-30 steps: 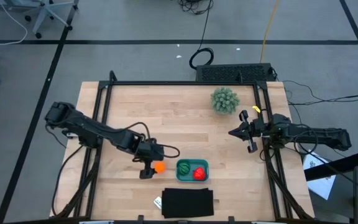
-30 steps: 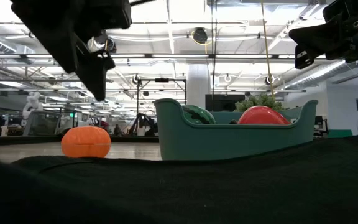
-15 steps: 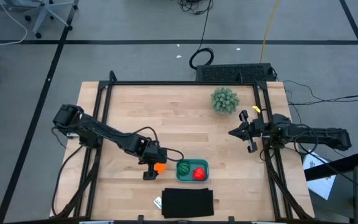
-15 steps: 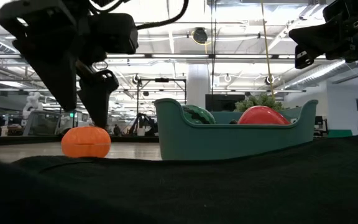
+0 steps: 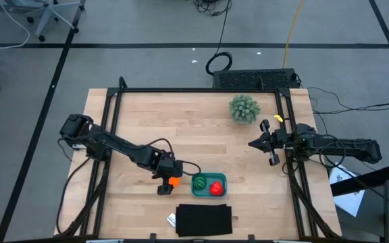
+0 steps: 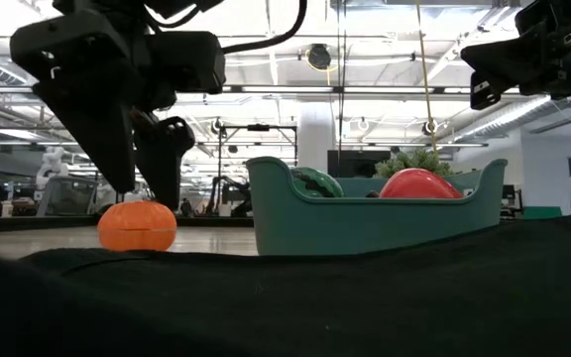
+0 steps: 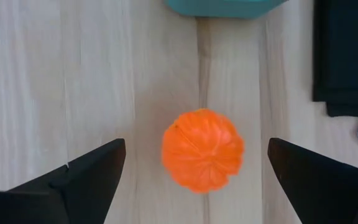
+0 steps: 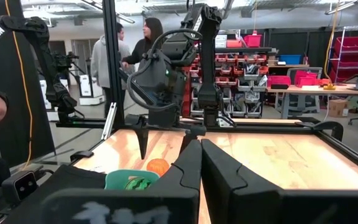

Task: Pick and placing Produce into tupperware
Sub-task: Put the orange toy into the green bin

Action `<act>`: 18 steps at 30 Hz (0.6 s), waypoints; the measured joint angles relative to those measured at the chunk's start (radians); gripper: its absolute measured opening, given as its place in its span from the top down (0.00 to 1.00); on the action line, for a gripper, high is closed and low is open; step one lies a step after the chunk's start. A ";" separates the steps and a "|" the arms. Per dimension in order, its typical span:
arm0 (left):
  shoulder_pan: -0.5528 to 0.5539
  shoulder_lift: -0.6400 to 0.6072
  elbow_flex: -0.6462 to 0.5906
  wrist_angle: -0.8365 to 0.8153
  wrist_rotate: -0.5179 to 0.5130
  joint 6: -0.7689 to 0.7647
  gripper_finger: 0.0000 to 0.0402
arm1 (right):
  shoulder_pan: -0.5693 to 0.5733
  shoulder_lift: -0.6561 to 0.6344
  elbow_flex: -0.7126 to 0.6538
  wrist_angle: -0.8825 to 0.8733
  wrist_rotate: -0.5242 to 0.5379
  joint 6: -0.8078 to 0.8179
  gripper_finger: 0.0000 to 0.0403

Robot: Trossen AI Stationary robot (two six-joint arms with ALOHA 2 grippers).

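Left gripper [image 7: 194, 180] jaws wide astride orange ball [image 7: 202, 149]

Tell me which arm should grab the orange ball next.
Left. The left gripper hangs open right above the orange ball, one finger on each side, beside the tupperware. The right gripper is shut and waits at the table's far right edge.

Ceiling lights [image 6: 266, 45] lit the scene brightly and evenly. In the low view they glared overhead. The near black mat [image 6: 295, 297] was blurred.
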 joint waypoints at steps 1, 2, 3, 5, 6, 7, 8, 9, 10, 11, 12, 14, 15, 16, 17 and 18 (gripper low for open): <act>0.000 0.008 0.000 0.006 0.000 0.000 0.00 | 0.000 0.000 0.000 0.000 0.000 0.000 1.00; 0.000 0.015 0.000 0.007 0.000 0.000 0.00 | 0.000 0.000 0.000 0.000 0.000 0.000 1.00; -0.002 0.024 -0.001 0.005 0.001 0.000 0.01 | 0.000 0.000 0.000 0.000 0.000 0.000 1.00; -0.004 0.041 -0.001 0.017 0.003 0.003 0.01 | 0.000 0.000 0.000 0.000 0.000 0.000 1.00; -0.006 0.048 -0.001 0.016 0.004 0.008 0.01 | 0.000 0.001 0.000 -0.001 0.000 0.000 1.00; -0.007 0.056 -0.001 0.015 0.005 0.008 0.01 | 0.000 0.001 0.000 -0.001 0.000 0.000 1.00; -0.007 0.063 -0.001 0.019 0.006 0.008 0.01 | 0.000 0.002 0.000 -0.001 0.000 0.000 1.00; -0.007 0.068 -0.001 0.027 0.008 0.009 0.01 | 0.000 0.002 0.000 -0.003 0.000 0.000 1.00; -0.007 0.071 -0.001 0.029 0.011 0.009 0.01 | 0.000 0.003 0.000 -0.004 0.000 0.000 1.00; -0.007 0.072 -0.001 0.025 0.015 0.009 0.01 | 0.000 0.003 0.000 -0.004 0.000 0.000 1.00; -0.008 0.072 -0.001 0.025 0.017 0.009 0.01 | 0.000 0.003 0.000 -0.006 0.000 0.000 1.00; -0.008 0.075 -0.001 0.032 0.017 0.010 0.01 | 0.000 0.004 0.000 -0.007 0.000 0.000 1.00; -0.008 0.076 -0.001 0.029 0.016 0.010 0.01 | 0.000 0.004 0.000 -0.007 0.000 0.000 1.00; -0.008 0.077 -0.001 0.027 0.016 0.011 0.01 | 0.000 0.004 0.000 -0.007 0.000 -0.001 1.00; -0.008 0.077 -0.001 0.028 0.016 0.012 0.01 | 0.000 0.004 0.000 -0.007 0.000 -0.003 1.00; -0.008 0.076 -0.001 0.030 0.016 0.016 0.01 | 0.000 0.004 0.000 -0.007 0.000 -0.004 1.00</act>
